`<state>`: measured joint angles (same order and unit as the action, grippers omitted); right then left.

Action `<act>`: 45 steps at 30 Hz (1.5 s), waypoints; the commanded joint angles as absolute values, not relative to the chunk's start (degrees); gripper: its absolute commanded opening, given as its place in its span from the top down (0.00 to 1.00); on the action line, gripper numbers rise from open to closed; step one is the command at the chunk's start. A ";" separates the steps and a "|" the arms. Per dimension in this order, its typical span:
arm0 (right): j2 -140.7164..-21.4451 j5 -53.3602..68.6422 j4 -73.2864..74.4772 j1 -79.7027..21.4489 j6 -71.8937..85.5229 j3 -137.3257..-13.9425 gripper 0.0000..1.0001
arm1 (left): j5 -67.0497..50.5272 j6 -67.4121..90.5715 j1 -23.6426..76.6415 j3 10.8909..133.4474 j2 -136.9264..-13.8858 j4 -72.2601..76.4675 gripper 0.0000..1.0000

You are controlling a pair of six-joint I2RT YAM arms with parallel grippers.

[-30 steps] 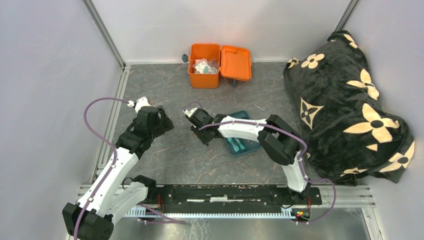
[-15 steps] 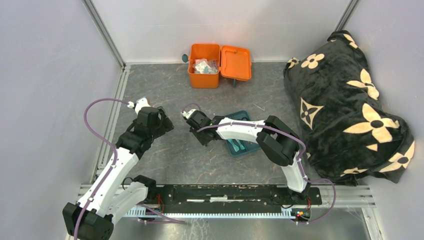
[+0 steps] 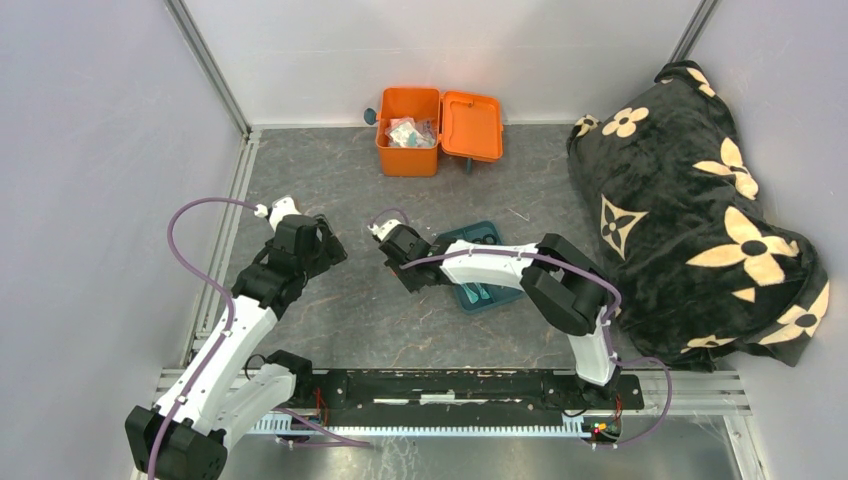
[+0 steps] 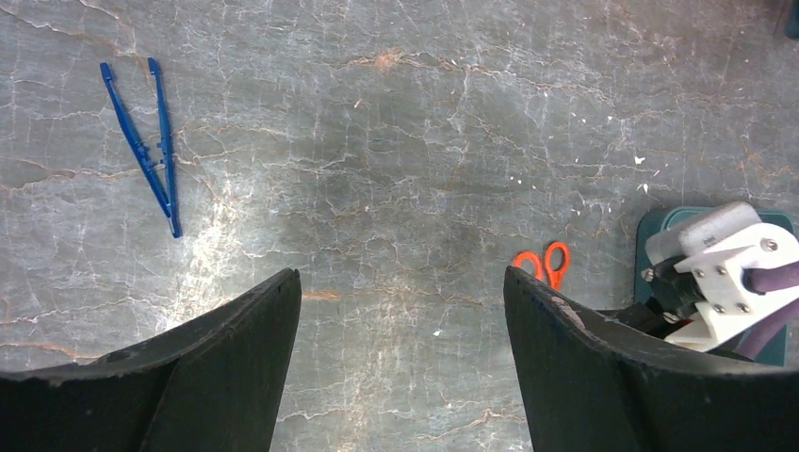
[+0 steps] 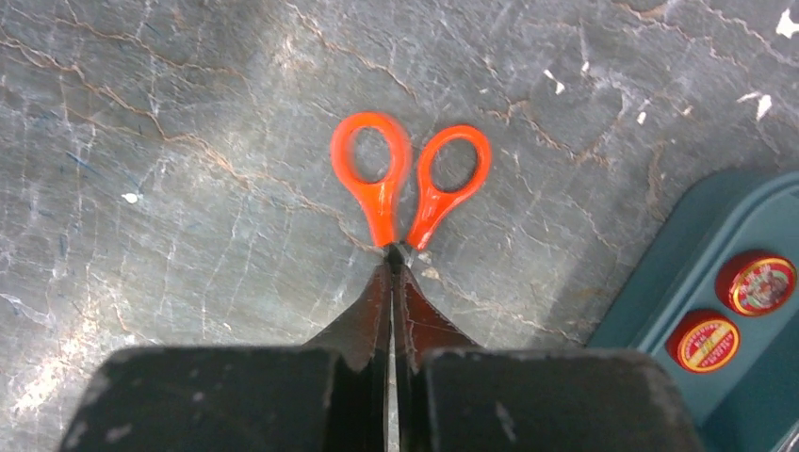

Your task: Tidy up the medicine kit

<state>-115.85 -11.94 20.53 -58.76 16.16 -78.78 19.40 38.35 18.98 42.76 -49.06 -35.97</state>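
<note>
Since the earlier top view my right arm has sunk a little toward the bottom of the frame, and its fingers have come together.

The right end effector (image 5: 393,268) is now clamped on the orange-handled scissors (image 5: 382,207). In the right wrist view the two finger loops stick out just past the fingertips, at centre frame. The blades are hidden between the fingers, so I can't tell how deep the bite is. The scissors' long axis runs in line with the fingers, loops leading.

The left end effector (image 4: 400,282) hangs over the table (image 3: 340,180) with its fingers wide apart and nothing between them. Blue tweezers (image 4: 170,193) lie at the upper left of its wrist view, well apart from it.

Just beside my right wrist, at the lower right of the right wrist view, is the teal tray (image 5: 744,377) with two small red round tins (image 5: 754,282) in one compartment.

Farther off, at the top centre of the top view, the medicine kit (image 3: 408,155) sits by the back wall. Its lid (image 3: 472,127) is thrown open to the right and there are packets inside. It lies almost straight up-frame from the right end effector, well apart. The two arms look about equally near it, but only the right one is loaded, so I judge the carry falls to it. The flowered black blanket (image 3: 690,190) fills the right side.
</note>
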 commanded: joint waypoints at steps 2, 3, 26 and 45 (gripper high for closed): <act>-110.94 -14.19 20.17 -58.20 15.61 -76.13 1.00 | 19.00 40.34 18.78 42.50 -48.65 -34.84 0.16; -110.52 -14.15 20.05 -58.21 15.57 -76.12 1.00 | 18.69 40.34 18.81 42.47 -48.85 -34.68 0.16; -111.51 -3.12 18.17 -55.33 14.90 -76.23 0.67 | 1.21 44.85 18.74 35.04 -55.84 -21.34 0.16; -117.36 -7.23 23.96 -55.42 12.82 -77.17 0.81 | 0.61 45.82 18.77 32.93 -58.15 -19.18 0.20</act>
